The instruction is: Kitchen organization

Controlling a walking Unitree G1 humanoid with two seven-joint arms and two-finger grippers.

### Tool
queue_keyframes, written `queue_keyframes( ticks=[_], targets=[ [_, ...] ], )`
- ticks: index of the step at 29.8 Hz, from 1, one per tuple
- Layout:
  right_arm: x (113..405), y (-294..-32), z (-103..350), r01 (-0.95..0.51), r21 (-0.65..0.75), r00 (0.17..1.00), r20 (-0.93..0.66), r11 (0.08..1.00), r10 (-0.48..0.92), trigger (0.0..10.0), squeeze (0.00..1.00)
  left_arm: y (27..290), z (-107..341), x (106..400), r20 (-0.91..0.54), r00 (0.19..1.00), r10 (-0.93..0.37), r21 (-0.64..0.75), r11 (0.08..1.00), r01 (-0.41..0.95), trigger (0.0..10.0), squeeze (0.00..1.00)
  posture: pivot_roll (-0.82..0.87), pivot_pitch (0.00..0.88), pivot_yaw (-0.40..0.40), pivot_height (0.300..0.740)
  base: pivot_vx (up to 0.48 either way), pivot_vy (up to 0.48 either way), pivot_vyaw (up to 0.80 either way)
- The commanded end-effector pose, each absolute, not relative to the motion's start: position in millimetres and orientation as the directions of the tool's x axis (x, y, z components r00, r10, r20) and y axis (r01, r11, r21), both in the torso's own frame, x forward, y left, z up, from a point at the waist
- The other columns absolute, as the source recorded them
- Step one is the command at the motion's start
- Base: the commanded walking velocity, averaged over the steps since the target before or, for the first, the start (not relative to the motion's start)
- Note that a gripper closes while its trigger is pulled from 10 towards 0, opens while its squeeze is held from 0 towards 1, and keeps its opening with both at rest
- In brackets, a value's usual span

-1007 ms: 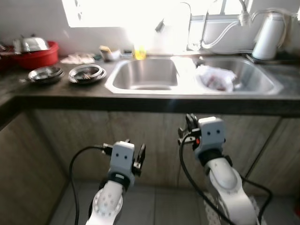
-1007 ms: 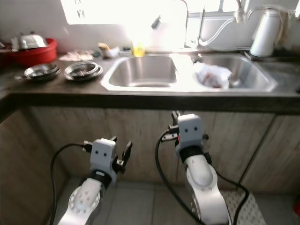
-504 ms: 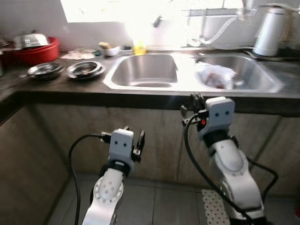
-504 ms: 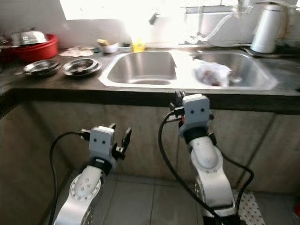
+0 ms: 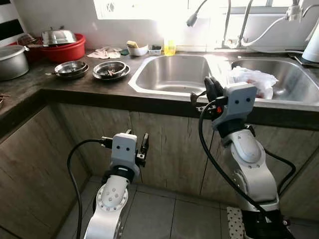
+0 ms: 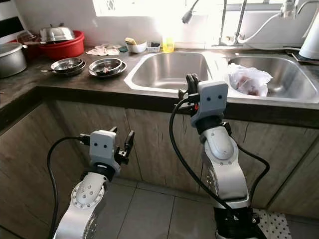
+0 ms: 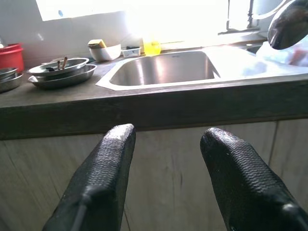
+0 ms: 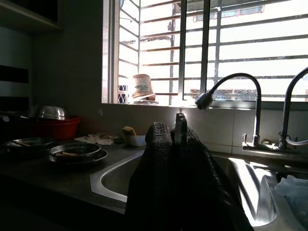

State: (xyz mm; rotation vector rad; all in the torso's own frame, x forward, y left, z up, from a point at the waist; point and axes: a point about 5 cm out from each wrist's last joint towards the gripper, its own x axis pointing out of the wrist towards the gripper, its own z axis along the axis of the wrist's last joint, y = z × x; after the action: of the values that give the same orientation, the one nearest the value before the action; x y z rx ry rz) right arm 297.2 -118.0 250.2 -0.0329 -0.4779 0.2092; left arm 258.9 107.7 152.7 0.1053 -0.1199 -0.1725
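Raised to the sink rim, right tool pressed together; left tool spread, low.

Left gripper, fingers apart, before countertop edge and sink.

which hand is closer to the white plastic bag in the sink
Right. The right hand is raised to the counter edge, just beside the sink basin holding the plastic bag. The left hand hangs lower, in front of the cabinet doors, further from it.
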Motion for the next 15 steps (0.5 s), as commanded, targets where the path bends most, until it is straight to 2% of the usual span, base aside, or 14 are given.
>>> queue_keyframes(
  ticks=[1, 15],
  targets=[
    [297.5, -113.3, 254.4, -0.216, -0.076, 0.853, 0.471, 0.974, 0.226, 10.0, 0.00, 110.2, 156.8, 259.4, 0.119, 0.979, -0.166, 0.124, 0.981, 0.151, 10.0, 0.00, 0.03, 0.007, 0.007, 0.740, 0.480, 0.000, 0.00],
    [292.4, -109.9, 248.0, -0.222, -0.077, 0.857, 0.461, 0.972, 0.232, 10.0, 0.00, 100.8, 156.6, 257.3, 0.116, 0.972, -0.205, 0.111, 0.975, 0.193, 10.0, 0.00, 0.02, 0.009, 0.014, 0.740, 0.480, 0.000, 0.00]
  ],
)
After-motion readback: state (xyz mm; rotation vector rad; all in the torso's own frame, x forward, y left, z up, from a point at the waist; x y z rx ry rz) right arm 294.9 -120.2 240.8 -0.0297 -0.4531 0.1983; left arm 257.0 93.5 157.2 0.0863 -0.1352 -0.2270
